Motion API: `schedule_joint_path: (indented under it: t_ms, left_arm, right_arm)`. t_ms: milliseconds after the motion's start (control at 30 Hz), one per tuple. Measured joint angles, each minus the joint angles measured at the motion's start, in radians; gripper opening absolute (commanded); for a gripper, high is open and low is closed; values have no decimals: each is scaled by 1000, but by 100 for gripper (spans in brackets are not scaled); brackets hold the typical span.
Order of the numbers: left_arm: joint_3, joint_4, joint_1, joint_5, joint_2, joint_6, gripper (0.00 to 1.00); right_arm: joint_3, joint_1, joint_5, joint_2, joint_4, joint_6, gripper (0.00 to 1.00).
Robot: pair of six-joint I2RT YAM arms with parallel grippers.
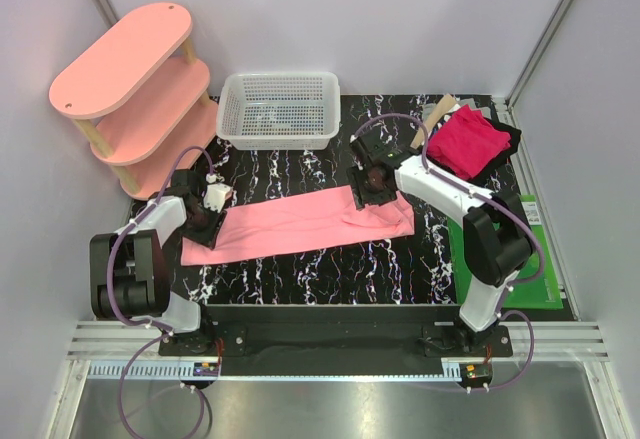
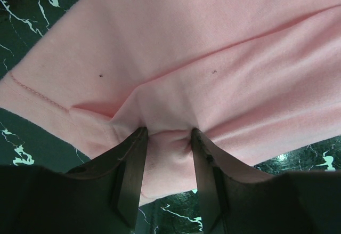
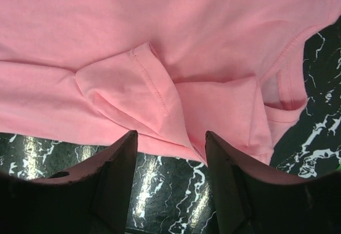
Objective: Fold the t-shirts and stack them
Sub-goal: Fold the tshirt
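Observation:
The salmon-pink t-shirt (image 1: 300,224) lies as a long folded strip across the black marbled table. My left gripper (image 1: 203,221) is at its left end; in the left wrist view the gripper (image 2: 168,132) is shut on a puckered bunch of the pink t-shirt (image 2: 202,42). My right gripper (image 1: 373,187) is above the strip's right part. In the right wrist view it (image 3: 170,135) is open, with its tips at the hem of the pink t-shirt (image 3: 160,26) and a folded sleeve just ahead. The magenta-red t-shirt (image 1: 468,142) lies crumpled at the back right.
A white mesh basket (image 1: 280,109) stands at the back middle. A pale-pink oval shelf unit (image 1: 135,89) stands at the back left. A green mat (image 1: 538,249) lies at the right edge. A black item (image 1: 508,144) lies under the magenta shirt.

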Motion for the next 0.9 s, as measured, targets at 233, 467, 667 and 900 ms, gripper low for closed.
schedule_joint_path:
  t_ms: [233,467,667,900]
  left_arm:
    - [0,0,0,0,0,0,44]
    - [1,-1,0,0,0,0,43]
    - [1,-1,0,0,0,0,43]
    - [1,-1,0,0,0,0,43]
  right_arm:
    - [-51,-3,-21,61,54,0,57]
    - [-63,-15,-46,106,96,-1,45]
    - [-63,-26,-67,113,109,2,5]
    - [-70,-28,-70,112,115,13,0]
